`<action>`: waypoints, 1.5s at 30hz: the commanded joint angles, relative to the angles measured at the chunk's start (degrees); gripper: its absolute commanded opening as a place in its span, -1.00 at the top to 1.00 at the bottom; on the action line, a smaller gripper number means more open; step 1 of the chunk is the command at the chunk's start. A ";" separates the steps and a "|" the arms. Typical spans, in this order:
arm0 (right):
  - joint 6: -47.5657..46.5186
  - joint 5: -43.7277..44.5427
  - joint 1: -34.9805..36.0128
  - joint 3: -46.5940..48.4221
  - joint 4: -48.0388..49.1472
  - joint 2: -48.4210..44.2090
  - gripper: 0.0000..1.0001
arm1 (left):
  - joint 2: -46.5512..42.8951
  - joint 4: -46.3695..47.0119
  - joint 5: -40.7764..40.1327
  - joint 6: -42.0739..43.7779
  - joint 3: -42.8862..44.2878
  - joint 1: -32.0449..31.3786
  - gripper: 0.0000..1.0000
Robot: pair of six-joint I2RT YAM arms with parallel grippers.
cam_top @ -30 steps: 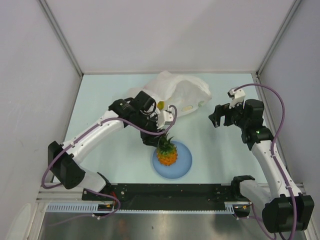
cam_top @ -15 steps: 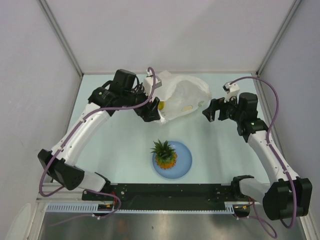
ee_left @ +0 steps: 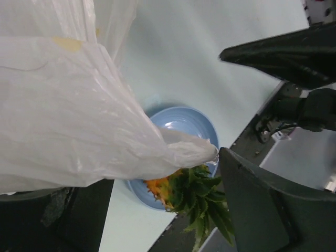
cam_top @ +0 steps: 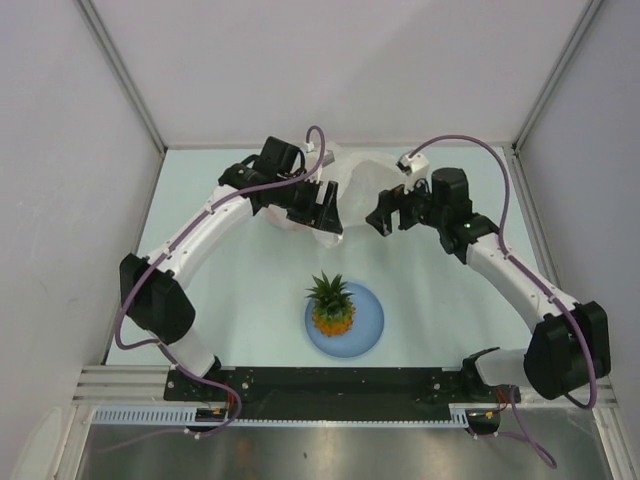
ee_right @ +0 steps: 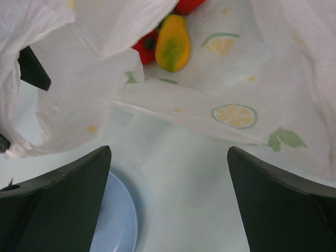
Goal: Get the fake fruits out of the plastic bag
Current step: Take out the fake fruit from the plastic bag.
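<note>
The translucent white plastic bag (cam_top: 368,180) lies at the back of the table. My left gripper (cam_top: 328,212) is open at its left edge, and a fold of bag film (ee_left: 79,115) hangs between the spread fingers (ee_left: 167,168), its tip touching one finger. My right gripper (cam_top: 383,218) is open and empty just in front of the bag's mouth (ee_right: 169,152). Inside the bag I see a yellow-orange fruit (ee_right: 172,46) and glossy red pieces (ee_right: 146,48). The orange pineapple (cam_top: 332,305) stands on the light-blue plate (cam_top: 366,330). The green ball is hidden.
The light-blue plate is near the front centre, its rim also showing in the right wrist view (ee_right: 118,220) and the left wrist view (ee_left: 181,118). A black rail (cam_top: 340,380) runs along the near edge. Grey walls close in the left, right and back sides.
My left gripper let go of the pineapple on the plate and moved back up to the bag's left edge. My right arm swung left to the bag's mouth.
</note>
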 commanded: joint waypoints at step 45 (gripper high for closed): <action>1.51 0.22 8.57 52.82 3.77 64.16 -0.99 | -10.78 -4.79 10.41 8.80 -10.09 16.53 1.00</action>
